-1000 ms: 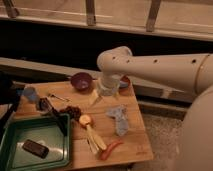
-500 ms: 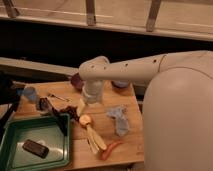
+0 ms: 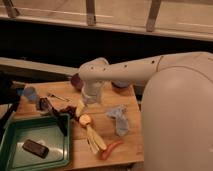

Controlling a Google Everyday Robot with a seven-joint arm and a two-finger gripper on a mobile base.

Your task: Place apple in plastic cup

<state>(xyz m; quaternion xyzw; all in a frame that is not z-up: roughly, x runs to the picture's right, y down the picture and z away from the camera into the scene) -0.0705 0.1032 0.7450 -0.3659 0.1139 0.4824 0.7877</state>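
Camera view: white arm [image 3: 130, 70] reaching over the wooden table [image 3: 107, 102], apple not yet grasped.
Its gripper [image 3: 87, 106] hangs wide and empty just above the apple [image 3: 85, 120] mid-table, probably lining up a grasp. The light-blue plastic cup [image 3: 30, 93] stands well apart, far left.

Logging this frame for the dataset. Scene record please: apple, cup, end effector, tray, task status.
apple: on the table, near the tray's right corner, not held
plastic cup: far left of table, well apart from apple
end effector: open, empty, over the table just beyond the apple
tray: green, front left, holds a dark block
task status: apple not in cup
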